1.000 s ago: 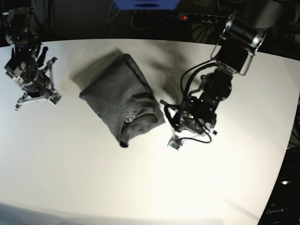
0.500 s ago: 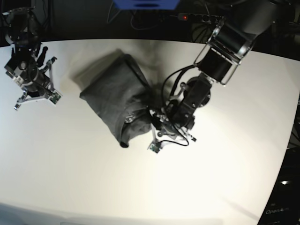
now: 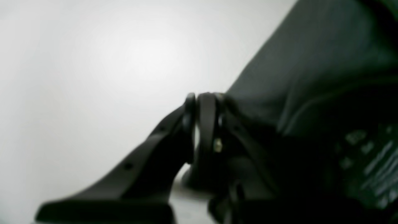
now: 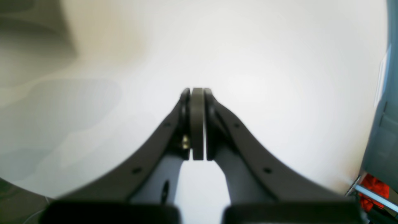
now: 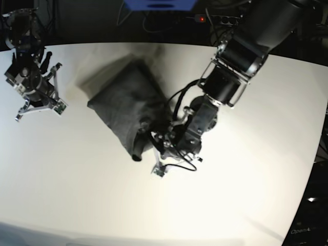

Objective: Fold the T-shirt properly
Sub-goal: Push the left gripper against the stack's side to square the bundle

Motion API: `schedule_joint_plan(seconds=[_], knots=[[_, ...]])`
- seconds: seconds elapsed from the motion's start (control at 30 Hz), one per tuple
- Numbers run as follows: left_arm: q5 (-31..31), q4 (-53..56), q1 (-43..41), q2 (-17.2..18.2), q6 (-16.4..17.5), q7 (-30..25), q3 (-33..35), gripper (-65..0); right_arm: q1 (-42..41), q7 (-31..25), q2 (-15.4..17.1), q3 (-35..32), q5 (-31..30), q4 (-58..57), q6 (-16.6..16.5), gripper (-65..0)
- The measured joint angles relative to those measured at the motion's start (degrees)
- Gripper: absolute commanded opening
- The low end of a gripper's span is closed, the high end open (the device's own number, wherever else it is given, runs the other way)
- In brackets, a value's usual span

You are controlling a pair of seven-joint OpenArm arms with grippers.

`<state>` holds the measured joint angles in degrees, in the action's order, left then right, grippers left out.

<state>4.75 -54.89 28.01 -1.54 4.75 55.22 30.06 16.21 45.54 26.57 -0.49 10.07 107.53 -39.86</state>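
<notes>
T-shirt sits folded up on the white table, w/ the left gripper pressed against its lower right edge. Jaws clenched, fabric just to the right of the tips in wrist cam; can't tell if any is pinched. Right gripper also clenched, holding nothing, well apart from the shirt.

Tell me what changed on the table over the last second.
The left gripper, jaws shut, swept across the white table from beside the folded T-shirt onto its near corner, pushing that edge inward; nothing visibly gripped. The right gripper stayed shut and parked at the table's far corner, and the bulk of the T-shirt kept its place.
</notes>
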Motion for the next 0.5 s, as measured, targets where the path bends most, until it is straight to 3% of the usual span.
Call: schedule_joint_plan(seconds=[0.1,0.2,0.4,0.5], knots=[[-0.31,-8.96,-2.56,5.16,-0.15,10.12,-2.69,-61.7,0.09,0.07,0.02,0.00,0.04,-0.02,0.00,-64.4],[-0.66,-19.10,-6.01,9.75,-0.26,15.43,-6.86,-61.7,-0.13,-0.04,0.04,0.00,-0.04,-0.04,0.00,-64.4],[-0.46,-27.67,-7.78,11.85,-0.07,19.37,-9.92,-61.7,0.00,-0.15,-0.04,0.00,-0.07,-0.04,0.02,-64.4],[-0.46,-27.23,-11.34,11.56,-0.04,20.92,-7.13,-61.7,0.00,0.02,-0.07,0.00,0.04,-0.04,0.02,-64.4]])
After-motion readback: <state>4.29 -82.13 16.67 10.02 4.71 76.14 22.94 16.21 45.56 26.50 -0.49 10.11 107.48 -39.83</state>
